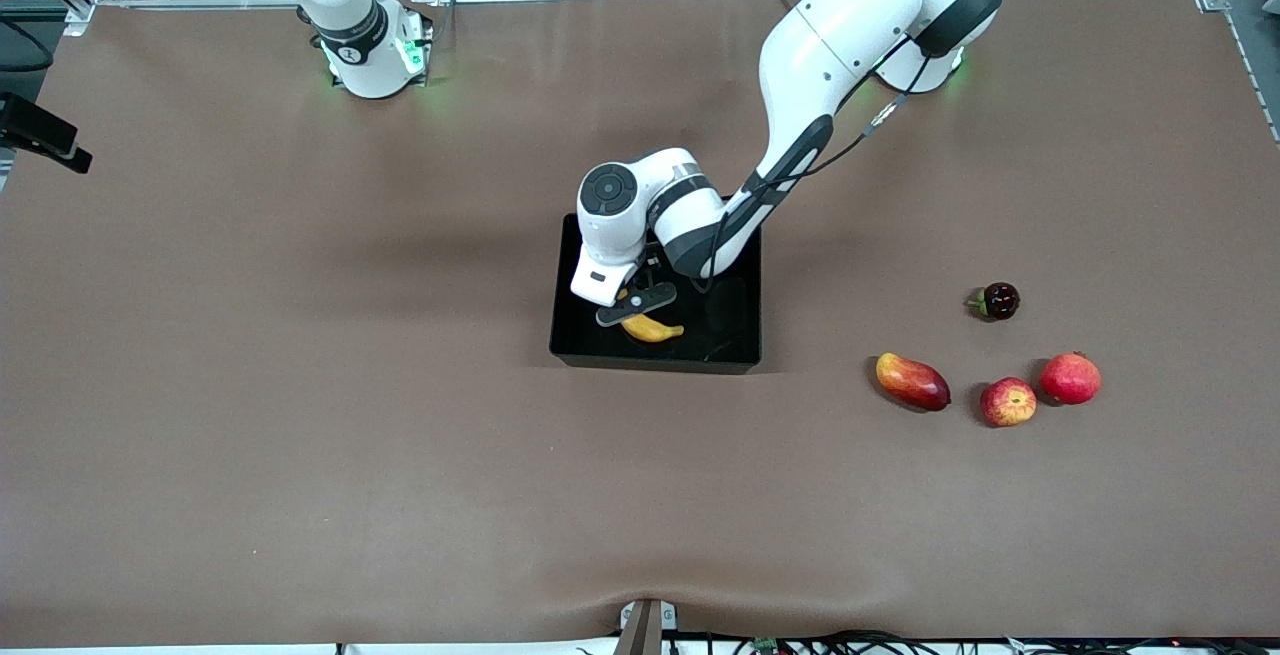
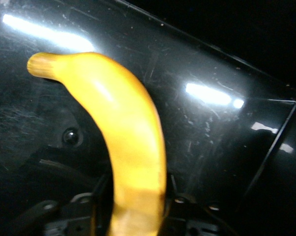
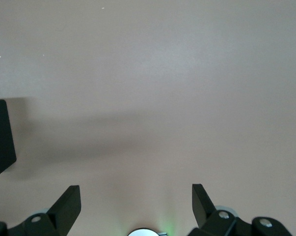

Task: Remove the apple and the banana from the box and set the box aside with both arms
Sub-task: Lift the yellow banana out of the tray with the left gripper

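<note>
Front view shows the apple [image 1: 1007, 402] already out on the table, well clear of the box [image 1: 735, 345]. Left gripper [image 1: 640, 308] pinches the banana [image 1: 652, 330] inside it. Right gripper [image 3: 136, 202] waits, fingers wide, empty; shifting the box remains.

Box [image 2: 221, 64]: glossy black plastic, finely scratched. Banana [image 2: 123, 142]: smooth, waxy yellow skin. Table [image 1: 300, 385]: matt brown cloth-like cover, slightly rippled.
</note>
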You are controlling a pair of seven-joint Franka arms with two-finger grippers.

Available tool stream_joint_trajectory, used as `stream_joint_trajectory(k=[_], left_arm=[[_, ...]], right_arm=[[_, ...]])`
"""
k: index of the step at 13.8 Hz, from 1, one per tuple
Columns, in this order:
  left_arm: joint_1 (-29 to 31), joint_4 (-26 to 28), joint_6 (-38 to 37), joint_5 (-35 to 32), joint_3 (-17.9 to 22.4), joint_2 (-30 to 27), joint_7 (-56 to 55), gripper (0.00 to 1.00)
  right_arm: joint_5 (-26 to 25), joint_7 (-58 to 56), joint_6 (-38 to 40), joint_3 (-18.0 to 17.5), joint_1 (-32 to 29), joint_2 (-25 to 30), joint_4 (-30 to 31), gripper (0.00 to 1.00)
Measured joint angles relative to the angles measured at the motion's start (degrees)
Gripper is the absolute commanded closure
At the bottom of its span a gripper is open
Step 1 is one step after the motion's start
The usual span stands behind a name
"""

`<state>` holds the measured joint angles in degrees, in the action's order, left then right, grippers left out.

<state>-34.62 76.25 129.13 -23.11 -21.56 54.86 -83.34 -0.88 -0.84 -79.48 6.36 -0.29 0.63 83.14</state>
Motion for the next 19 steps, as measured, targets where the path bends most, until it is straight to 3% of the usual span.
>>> stream_joint_trajectory(k=[5, 12, 16, 19], left_arm=[[0.0, -1.9, -2.7, 0.0, 0.0, -2.4, 0.1, 1.00], [1.2, -3.0, -17.2, 0.2, -0.1, -17.5, 0.6, 1.00], [12.3, -2.8, -23.7, 7.2, 0.2, -25.3, 12.3, 1.00], [22.0, -2.1, -24.6, 9.7, 0.5, -26.3, 14.6, 1.00]], right_arm=[[0.0, -0.1, -0.1, 0.0, -0.6, 0.0, 0.0, 0.00], [0.0, -0.5, 0.7, -0.3, -0.5, -4.7, 0.4, 0.00], [0.8, -0.5, 0.1, -1.0, 0.9, -5.9, 0.4, 0.00], [2.7, 1.1, 0.1, -1.2, 2.7, -6.7, 0.5, 0.00]])
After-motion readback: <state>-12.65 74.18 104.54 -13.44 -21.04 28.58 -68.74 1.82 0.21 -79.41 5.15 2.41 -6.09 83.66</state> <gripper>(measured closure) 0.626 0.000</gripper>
